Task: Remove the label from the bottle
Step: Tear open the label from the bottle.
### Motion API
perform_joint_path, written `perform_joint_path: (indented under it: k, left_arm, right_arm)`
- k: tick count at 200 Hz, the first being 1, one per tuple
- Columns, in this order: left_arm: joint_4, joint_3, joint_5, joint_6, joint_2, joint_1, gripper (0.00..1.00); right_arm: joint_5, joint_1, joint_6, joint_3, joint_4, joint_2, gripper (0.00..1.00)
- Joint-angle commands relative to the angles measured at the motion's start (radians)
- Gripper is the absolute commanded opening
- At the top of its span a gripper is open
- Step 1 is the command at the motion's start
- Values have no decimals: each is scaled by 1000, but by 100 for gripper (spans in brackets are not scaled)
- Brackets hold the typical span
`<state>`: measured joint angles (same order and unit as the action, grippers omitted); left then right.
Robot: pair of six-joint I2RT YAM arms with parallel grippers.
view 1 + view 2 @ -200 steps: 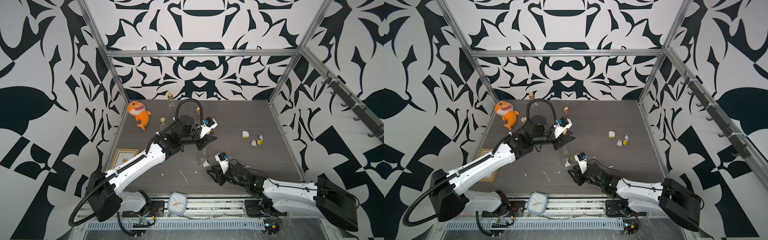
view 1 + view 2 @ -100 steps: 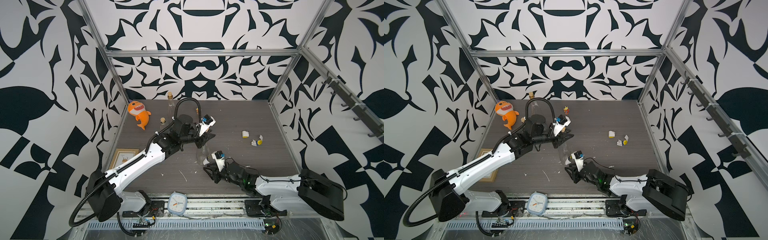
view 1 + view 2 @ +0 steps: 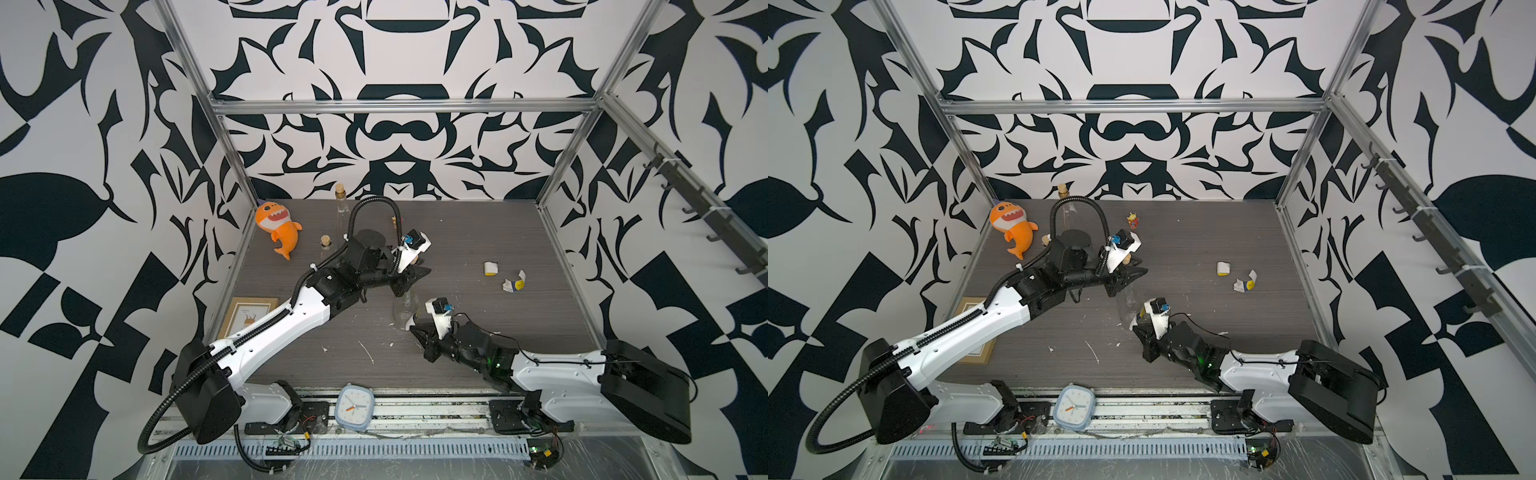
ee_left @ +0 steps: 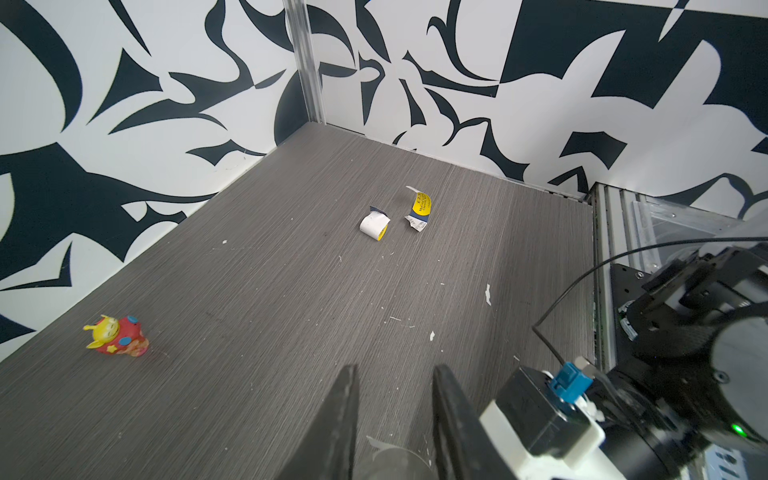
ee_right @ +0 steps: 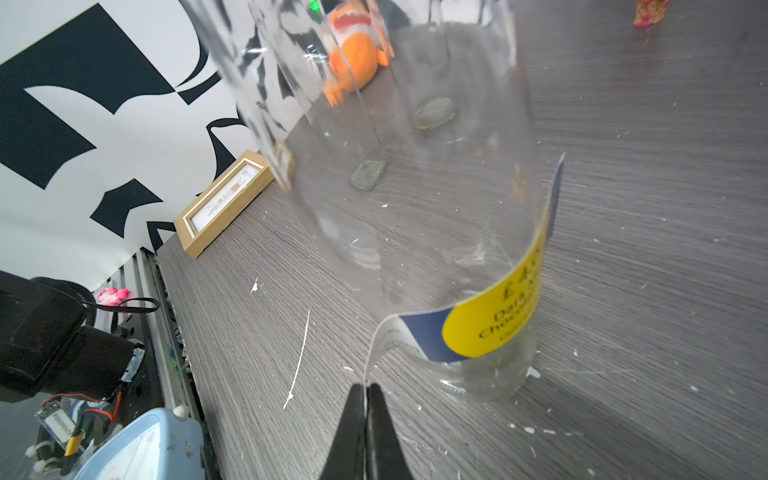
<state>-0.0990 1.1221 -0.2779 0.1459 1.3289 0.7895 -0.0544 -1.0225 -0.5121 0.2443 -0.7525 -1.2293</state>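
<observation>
bottle (image 5: 415, 216) stands on the grey, scrap-flecked worktop (image 5: 644, 249) between black-and-white patterned walls (image 3: 395, 145). left claw (image 4: 395, 374) clamps its top; right claw (image 5: 366, 395) pinches the label (image 5: 490, 328) edge.

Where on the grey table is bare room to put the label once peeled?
Bare: the far right corner, behind the torn yellow label scraps and right of the small red figurine; also the front middle near the pale blue clock, only white crumbs. Crowded: far left, around the orange shark plush and the corked glass bottles.
</observation>
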Motion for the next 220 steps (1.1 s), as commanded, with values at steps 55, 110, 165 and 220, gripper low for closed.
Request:
perform_joint_path:
  k: [55, 110, 165, 220]
  left_arm:
    - [-78, -39, -18, 24, -8, -13, 0]
    - [-132, -21, -78, 68, -9, -33, 0]
    - [-199, 7, -167, 116, 8, -40, 0]
    - [-255, 43, -165, 154, 19, -42, 0]
  right_arm:
    - [-81, -2, -16, 49, 73, 42, 0]
    - [-87, 6, 8, 62, 302, 154, 0]
    - [27, 67, 83, 46, 473, 290, 0]
    - [188, 168, 134, 50, 606, 380, 0]
